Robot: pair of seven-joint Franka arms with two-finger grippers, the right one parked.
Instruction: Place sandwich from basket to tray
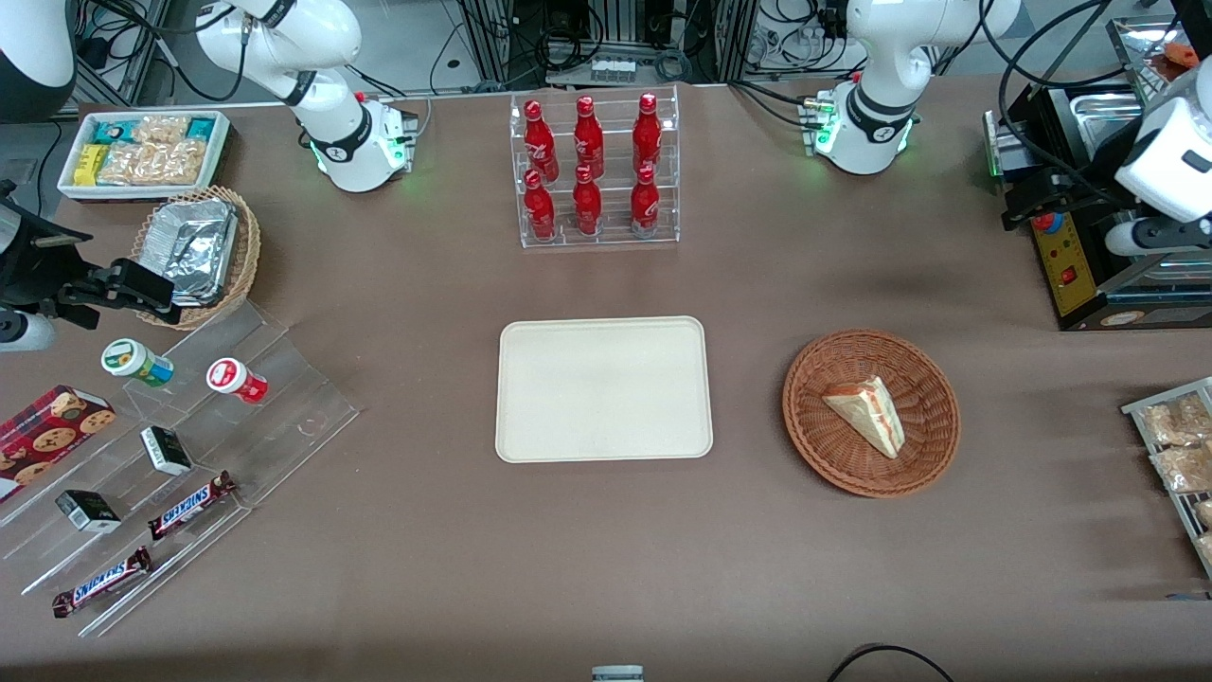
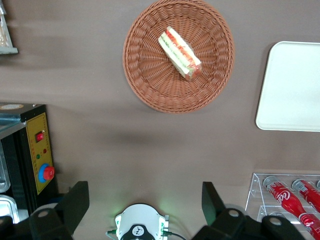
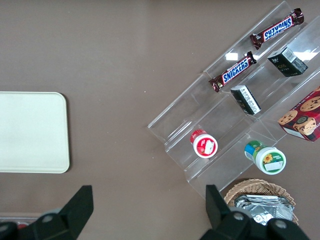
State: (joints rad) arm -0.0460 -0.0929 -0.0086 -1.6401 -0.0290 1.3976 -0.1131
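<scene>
Tool (image 2: 145,200) wide open, empty, high above worktop (image 1: 606,568); sandwich (image 1: 866,415) in basket (image 1: 814,445) beside tray (image 1: 606,388); Snickers bars (image 1: 189,505) legible.

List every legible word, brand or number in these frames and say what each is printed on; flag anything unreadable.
"SNICKERS": on both chocolate bars on the clear stepped stand; "Coca-Cola": on the red bottles.
Unreadable: lids of the two small tubs, cookie box, yellow control panel.
No print: sandwich, basket, tray.
The gripper hangs open above the table, away from the basket.
</scene>
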